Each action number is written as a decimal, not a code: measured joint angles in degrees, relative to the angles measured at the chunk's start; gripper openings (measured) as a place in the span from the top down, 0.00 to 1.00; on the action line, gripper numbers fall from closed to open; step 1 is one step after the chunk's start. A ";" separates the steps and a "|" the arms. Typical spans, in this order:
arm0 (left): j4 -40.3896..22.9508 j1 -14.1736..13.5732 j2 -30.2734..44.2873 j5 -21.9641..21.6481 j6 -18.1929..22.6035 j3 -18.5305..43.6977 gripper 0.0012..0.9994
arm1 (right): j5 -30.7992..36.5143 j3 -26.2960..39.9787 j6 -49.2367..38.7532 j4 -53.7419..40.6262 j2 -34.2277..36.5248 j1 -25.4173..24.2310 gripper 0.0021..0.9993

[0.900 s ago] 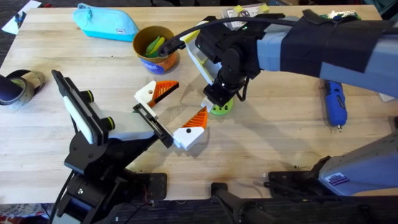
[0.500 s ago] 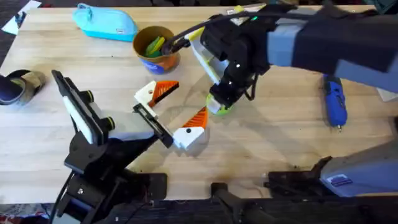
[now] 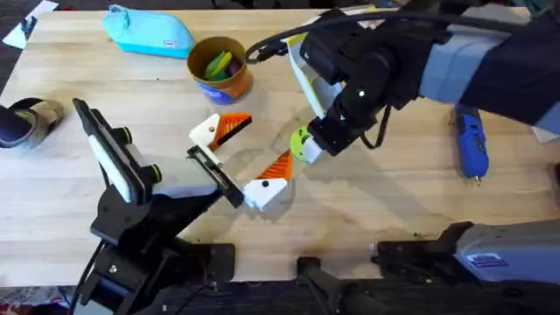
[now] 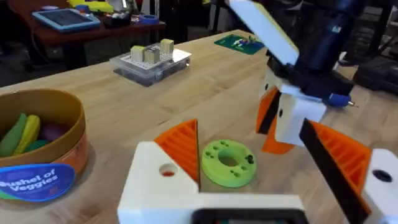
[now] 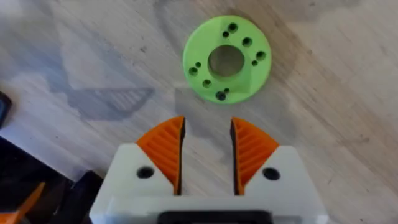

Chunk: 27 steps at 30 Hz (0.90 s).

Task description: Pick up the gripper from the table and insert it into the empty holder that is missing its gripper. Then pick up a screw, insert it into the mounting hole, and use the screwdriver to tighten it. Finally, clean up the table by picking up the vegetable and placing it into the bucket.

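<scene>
Hovering just above the green disc (image 5: 227, 60), the right gripper (image 5: 208, 155) has its fingers (image 5: 164, 149) parted a little and empty, likely lined up for a grasp. That green disc lies flat on the counter (image 3: 367, 210), well apart from the bucket (image 3: 219, 68).

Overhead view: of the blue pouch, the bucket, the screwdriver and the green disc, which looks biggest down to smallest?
1. Pouch
2. Bucket, round.
3. Screwdriver, long and slim.
4. Disc, partly hidden by the right gripper.
</scene>
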 joint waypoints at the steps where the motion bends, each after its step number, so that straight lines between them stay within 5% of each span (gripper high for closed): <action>1: 0.00 0.00 0.01 0.00 0.00 0.00 0.01 | -0.01 -0.86 0.36 1.56 0.01 0.06 0.58; 24: 0.00 0.00 0.00 0.00 0.00 0.00 0.01 | 0.03 -4.96 2.60 9.55 5.94 0.20 0.58; 27: 0.00 0.00 0.00 0.00 0.00 0.00 0.01 | 0.07 -4.96 2.65 9.53 5.94 0.20 0.75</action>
